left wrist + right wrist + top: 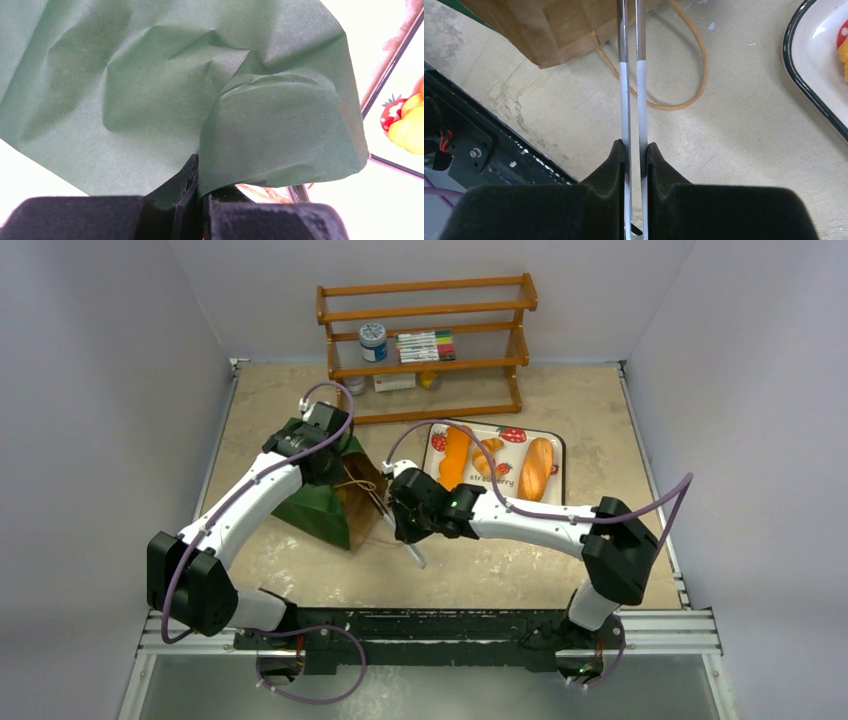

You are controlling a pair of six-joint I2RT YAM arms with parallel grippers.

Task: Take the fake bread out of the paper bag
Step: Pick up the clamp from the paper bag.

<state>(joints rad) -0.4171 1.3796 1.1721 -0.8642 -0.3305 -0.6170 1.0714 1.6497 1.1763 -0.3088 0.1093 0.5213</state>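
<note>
The left gripper (192,186) is closed and pinches a fold of the dark green paper bag (150,85); the paper is squeezed between its two black fingers. The right gripper (635,156) is closed around a pair of thin metal tongs (624,100), whose two arms are pressed nearly together. The tongs point to the brown mouth of the bag, and their tips are out of the wrist view, so it cannot be told whether they hold something.

The bag lies on the table (500,550) with its kraft inside turned toward the right arm. A tan string handle (699,65) makes a loop on the table just beside the tongs. What is inside the bag is not visible.

To the right of the bag, apart from it, lies a white tray (563,465) with a dark rim and red strawberries printed on it. The word "strawberry" can be read on it. On the tray lie three pieces of the fake bread: a long orange piece (454,458), a croissant (487,455) and a tan loaf (536,468).

At the far edge stands a wooden rack (430,288). On it there are a jar (373,342) with a white lid and a blue label, and a pack of markers (425,345); their writing is too small to read.
</note>
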